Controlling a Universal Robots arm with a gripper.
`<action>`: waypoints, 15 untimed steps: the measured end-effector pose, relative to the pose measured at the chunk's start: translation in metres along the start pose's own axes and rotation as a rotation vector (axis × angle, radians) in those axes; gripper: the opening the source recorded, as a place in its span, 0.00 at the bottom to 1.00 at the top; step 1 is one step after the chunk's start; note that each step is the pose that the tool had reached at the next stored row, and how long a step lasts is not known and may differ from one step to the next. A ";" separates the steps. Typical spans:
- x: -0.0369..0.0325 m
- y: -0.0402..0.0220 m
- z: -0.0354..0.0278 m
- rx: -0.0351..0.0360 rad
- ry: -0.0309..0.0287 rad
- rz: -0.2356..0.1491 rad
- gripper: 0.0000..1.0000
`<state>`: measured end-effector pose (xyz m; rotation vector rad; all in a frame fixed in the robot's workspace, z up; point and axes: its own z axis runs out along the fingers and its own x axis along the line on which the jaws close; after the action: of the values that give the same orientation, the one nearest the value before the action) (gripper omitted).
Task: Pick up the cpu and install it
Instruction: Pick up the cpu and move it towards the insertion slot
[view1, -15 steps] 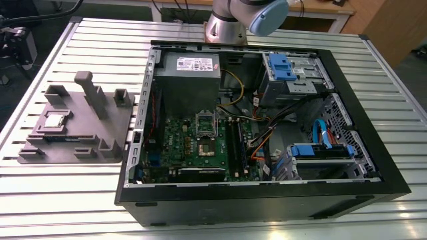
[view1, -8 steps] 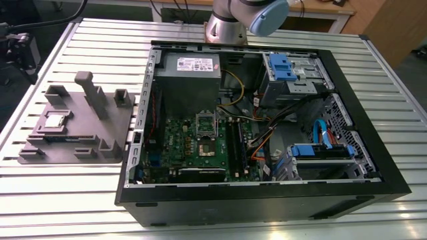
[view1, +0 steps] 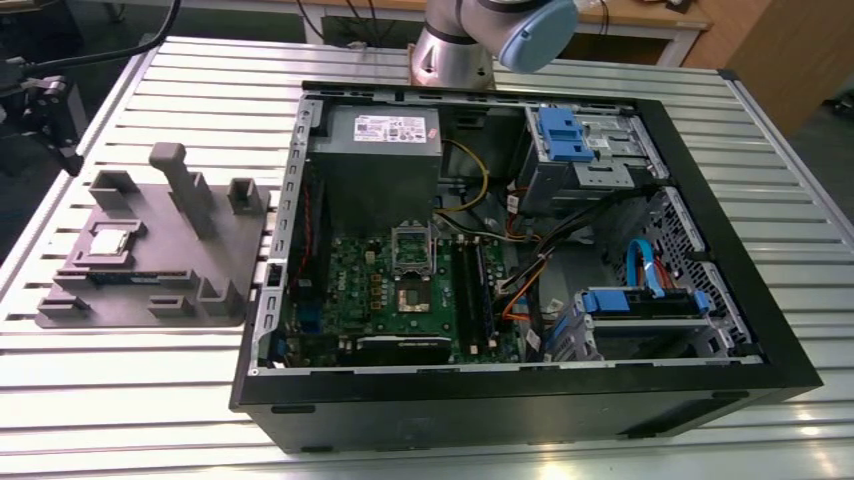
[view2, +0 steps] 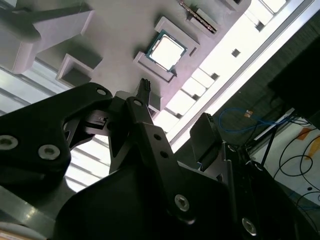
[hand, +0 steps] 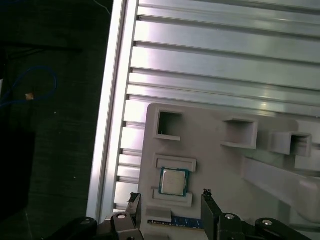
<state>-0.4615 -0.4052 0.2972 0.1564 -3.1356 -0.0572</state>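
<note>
The cpu (view1: 110, 241) is a small silver square lying flat in a recess of the grey plastic tray (view1: 200, 275), at the exterior view's left. In the first wrist view the cpu (hand: 174, 181) lies below my gripper (hand: 170, 197), which hovers over the tray (hand: 220, 165). The gripper is open and holds nothing, with one fingertip on each side of the chip. In the second wrist view the cpu (view2: 167, 50) shows beyond a dark fingertip (view2: 144, 86). In the open computer case (view1: 747, 300) the green motherboard (view1: 387, 300) carries the socket (view1: 412, 268).
A grey power-supply box (view1: 378, 150) fills the case's back corner. Blue drive brackets (view1: 561, 135) and orange and black cables (view1: 534, 280) lie toward the exterior view's right. Upright posts (view1: 180, 185) stand on the tray. The slatted table's edge (hand: 107, 125) meets dark floor close to the tray.
</note>
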 end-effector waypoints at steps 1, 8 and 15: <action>0.0000 -0.0001 0.0011 0.0002 -0.0023 0.000 0.59; 0.0000 -0.0003 0.0072 0.0015 -0.0148 -0.001 0.59; 0.0000 -0.0003 0.0078 0.0015 -0.0151 -0.001 0.59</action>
<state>-0.4615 -0.4052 0.2894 0.1576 -3.1507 -0.0562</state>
